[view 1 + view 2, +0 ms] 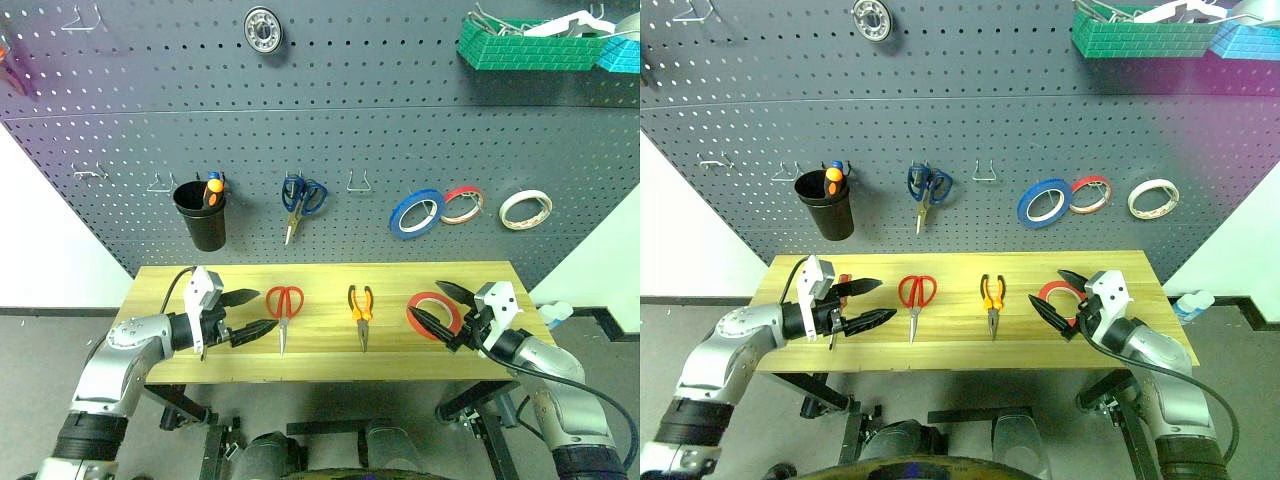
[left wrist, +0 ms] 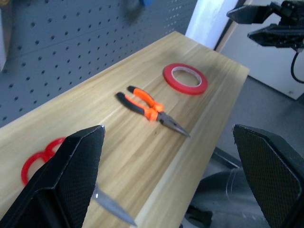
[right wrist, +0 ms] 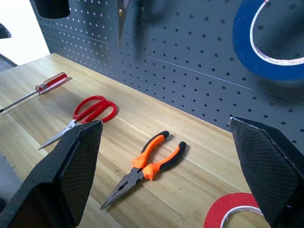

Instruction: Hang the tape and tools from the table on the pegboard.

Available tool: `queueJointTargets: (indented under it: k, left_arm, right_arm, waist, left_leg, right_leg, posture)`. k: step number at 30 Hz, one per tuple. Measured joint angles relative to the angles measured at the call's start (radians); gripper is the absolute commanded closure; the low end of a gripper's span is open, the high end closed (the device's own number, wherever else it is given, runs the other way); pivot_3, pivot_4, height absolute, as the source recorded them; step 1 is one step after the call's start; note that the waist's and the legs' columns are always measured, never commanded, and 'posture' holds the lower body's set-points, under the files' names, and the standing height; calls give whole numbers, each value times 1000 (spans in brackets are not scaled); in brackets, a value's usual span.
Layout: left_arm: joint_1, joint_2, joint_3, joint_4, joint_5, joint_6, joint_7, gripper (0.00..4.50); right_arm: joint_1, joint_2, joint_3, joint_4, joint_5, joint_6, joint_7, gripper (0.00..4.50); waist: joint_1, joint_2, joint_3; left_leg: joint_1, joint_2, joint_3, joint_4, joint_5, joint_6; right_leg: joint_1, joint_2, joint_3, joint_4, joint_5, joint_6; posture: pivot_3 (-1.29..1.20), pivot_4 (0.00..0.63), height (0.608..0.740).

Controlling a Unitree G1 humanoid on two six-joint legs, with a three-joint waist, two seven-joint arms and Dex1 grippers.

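Red-orange tape [image 1: 434, 313] is lying flat on the right part of the table [image 1: 320, 275], its near edge partly covered by the right gripper [image 1: 433, 305] in the head views; in the right wrist view it is getting cut off at the frame's edge. Orange-and-black pliers [image 1: 360, 308] are resting near the middle of the tabletop, tips pointing toward the front edge. Red-handled scissors [image 1: 284, 308] are lying to their left, blades closed and pointing toward the front edge. A slim red-handled screwdriver [image 3: 45, 86] is lying farther left; in the head views the left gripper [image 1: 248, 313] is hiding most of it.

Both grippers are hovering with fingers spread wide, gripping nothing. The left one is sitting over the table's left end, the right one over the tape.

On the pegboard [image 1: 400, 120], blue-handled scissors [image 1: 300, 200], a blue roll [image 1: 416, 212], a smaller red-and-white roll [image 1: 462, 204], a pale roll [image 1: 525, 209] and a black cup [image 1: 201, 214] are hanging. Green and blue bins at the top right are getting cropped.
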Motion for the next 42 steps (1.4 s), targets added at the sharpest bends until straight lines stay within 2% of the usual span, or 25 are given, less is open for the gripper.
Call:
queueJointTargets:
  k: [8, 15, 22, 31, 38, 42]
  left_arm:
    - [164, 55, 102, -123, -44, -32, -26, 0]
    - [295, 71, 143, -165, -54, -152, -107, 0]
    - [283, 98, 213, -143, -102, -173, -149, 0]
    - [252, 105, 217, -67, -117, -203, -182, 0]
    - [249, 105, 221, 9, -117, -259, -227, 0]
    - [243, 111, 231, 9, -118, -259, -234, 0]
  right_arm:
    - [-4, 0, 2, -35, 0, 35, -15, 49]
    - [-13, 0, 5, -31, -1, 34, -6, 49]
    - [-31, -3, 5, -22, -1, 42, -7, 49]
    - [-53, -33, 12, -21, -65, 139, -101, 49]
    - [-107, -96, 95, 27, -158, 273, -113, 49]
    - [-188, -119, 151, 159, -200, 368, -99, 49]
  waist:
    - [3, 0, 0]
    - [5, 1, 0]
    - [8, 1, 0]
    - [7, 1, 0]
    - [8, 1, 0]
    - [8, 1, 0]
  left_leg:
    - [-7, 0, 0, 0, 0, 0]
    - [-8, 0, 0, 0, 0, 0]
    - [-8, 0, 0, 0, 0, 0]
    - [-8, 0, 1, 0, 0, 0]
    - [-8, 0, 1, 1, 0, 0]
    - [-8, 0, 1, 1, 0, 0]
  right_leg:
    - [-8, 0, 0, 0, 0, 0]
    - [-8, 0, 0, 0, 0, 0]
    - [-8, 0, 0, 0, 0, 0]
    - [-8, 0, 0, 0, 0, -1]
    - [-8, 0, 0, 0, 0, -1]
    - [-8, 0, 0, 0, 0, -1]
  posture:
    - [-220, 0, 740]
    - [-210, 0, 740]
    - [-203, 0, 740]
    - [-196, 0, 740]
    - [-184, 0, 740]
    - [-172, 0, 740]
